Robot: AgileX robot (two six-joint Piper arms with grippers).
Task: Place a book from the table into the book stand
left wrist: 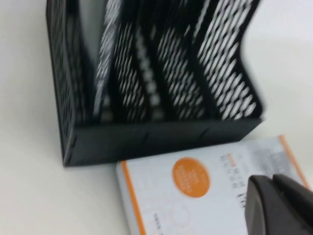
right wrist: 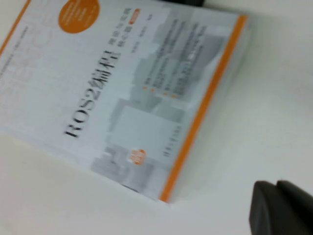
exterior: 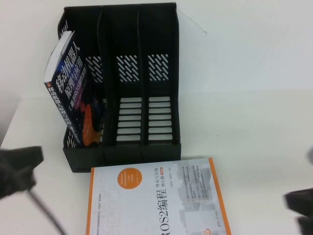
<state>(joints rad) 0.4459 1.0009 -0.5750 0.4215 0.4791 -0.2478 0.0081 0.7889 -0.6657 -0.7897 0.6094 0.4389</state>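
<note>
The dark navy book [exterior: 73, 93] with the white Chinese title stands in the leftmost slot of the black book stand [exterior: 127, 155], leaning to the left against its perforated side wall. The other two slots are empty. My left gripper [exterior: 19, 169] hovers at the near left of the white table [exterior: 244, 98], apart from the stand, shut and empty. In the left wrist view it [left wrist: 281, 205] is over the white book, with the stand [left wrist: 146, 139] ahead. My right gripper [exterior: 301, 203] is at the near right edge, shut and empty; in the right wrist view it [right wrist: 281, 208] is over bare table.
A white-and-grey "ROS2" book [exterior: 156, 200] with an orange border lies flat on the table just in front of the stand. It also shows in the left wrist view [left wrist: 205, 196] and the right wrist view [right wrist: 122, 88].
</note>
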